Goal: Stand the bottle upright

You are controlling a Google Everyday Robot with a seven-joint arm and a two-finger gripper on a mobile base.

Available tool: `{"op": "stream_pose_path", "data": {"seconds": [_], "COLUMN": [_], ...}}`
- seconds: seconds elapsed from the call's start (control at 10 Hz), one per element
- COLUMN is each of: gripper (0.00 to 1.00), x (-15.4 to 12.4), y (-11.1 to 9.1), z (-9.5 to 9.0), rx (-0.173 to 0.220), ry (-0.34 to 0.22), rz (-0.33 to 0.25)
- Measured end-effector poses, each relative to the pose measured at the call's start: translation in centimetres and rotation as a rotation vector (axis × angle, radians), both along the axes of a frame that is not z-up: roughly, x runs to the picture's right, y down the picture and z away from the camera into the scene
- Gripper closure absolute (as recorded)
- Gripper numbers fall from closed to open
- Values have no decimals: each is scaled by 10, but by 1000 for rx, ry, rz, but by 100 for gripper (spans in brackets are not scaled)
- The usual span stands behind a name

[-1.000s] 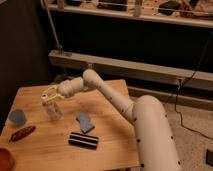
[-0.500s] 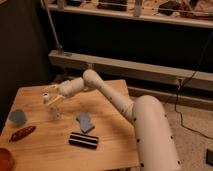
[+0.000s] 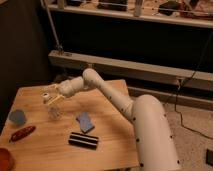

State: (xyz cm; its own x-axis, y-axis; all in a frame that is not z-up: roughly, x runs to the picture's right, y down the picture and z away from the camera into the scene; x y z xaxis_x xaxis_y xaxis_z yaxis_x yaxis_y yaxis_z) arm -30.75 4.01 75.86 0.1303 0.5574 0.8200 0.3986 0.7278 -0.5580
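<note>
The small clear bottle (image 3: 54,112) is on the wooden table (image 3: 112,145), left of centre, and looks roughly upright, its top right by my gripper. My gripper (image 3: 50,95) is at the end of the white arm that reaches in from the right. It points sideways at the bottle's top, at or touching its whitish cap. It is not holding the bottle.
A blue block (image 3: 85,121) lies right of the bottle. A black striped bar (image 3: 83,141) lies nearer the front edge. A grey-blue round object (image 3: 17,117), a reddish-brown object (image 3: 22,133) and a red object (image 3: 5,158) are at the left. Dark shelving stands behind.
Hardly anything differs: my gripper stays by the bottle's top with only a slight shift, and the bottle stays in the same spot.
</note>
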Motion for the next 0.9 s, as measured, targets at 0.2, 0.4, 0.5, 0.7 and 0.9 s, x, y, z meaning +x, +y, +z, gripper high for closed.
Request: {"op": "stream_pose_path", "data": {"seconds": [0.2, 0.4, 0.5, 0.7, 0.9], "gripper": [36, 36, 36, 36, 36], "x": [9, 18, 20, 29, 42], "y": [4, -9, -17, -30, -33], "z": [12, 14, 12, 12, 18], "rx": [75, 132, 150, 196, 243], "ry": [95, 177, 196, 255, 339], "rz": [-98, -143, -142, -158, -213]}}
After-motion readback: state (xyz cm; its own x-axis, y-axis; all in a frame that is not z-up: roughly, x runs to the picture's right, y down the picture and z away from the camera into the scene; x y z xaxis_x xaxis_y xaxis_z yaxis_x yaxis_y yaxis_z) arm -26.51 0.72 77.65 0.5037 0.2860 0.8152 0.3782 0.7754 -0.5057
